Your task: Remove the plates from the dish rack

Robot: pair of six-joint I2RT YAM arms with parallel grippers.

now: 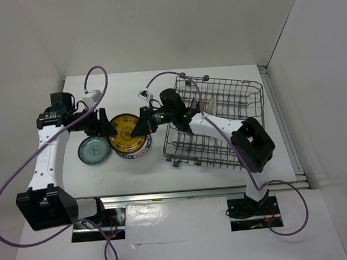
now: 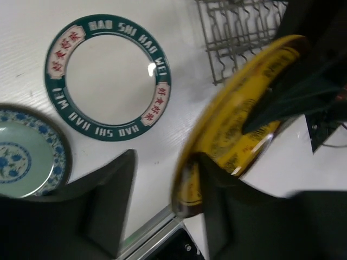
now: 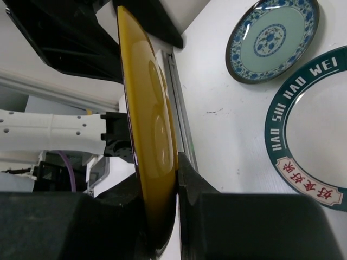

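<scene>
left arm: comes up from its base along the left side, then the wrist turns in toward the middle of the table [image 1: 124,86] to meet the other arm

left gripper [image 1: 105,128]: jaws apart, with the near rim of the yellow plate sitting in the gap. It's against one finger and the other is well clear, so no clamp yet. Looks to me like it's lined up to take the plate

blue plate [image 1: 93,150]: flat on the table near the left gripper, already unloaded

yellow plate [image 1: 127,134]: between the two grippers, about level, over the green-rim plate. I can't tell if they touch. I'd guess it's held out here because the left arm can't easily reach the rack

green-rim plate [image 2: 108,76]: flat on the table just beside the blue plate, also done

right gripper [image 1: 143,124]: pinched tight on the yellow plate's far rim, carrying it for now

rack [image 1: 221,148]: on the right side of the table, with a pale plate [image 1: 209,106] standing on edge inside, as far as I can tell

right arm: elbow folded out at the right, forearm stretched left across the rack
</scene>
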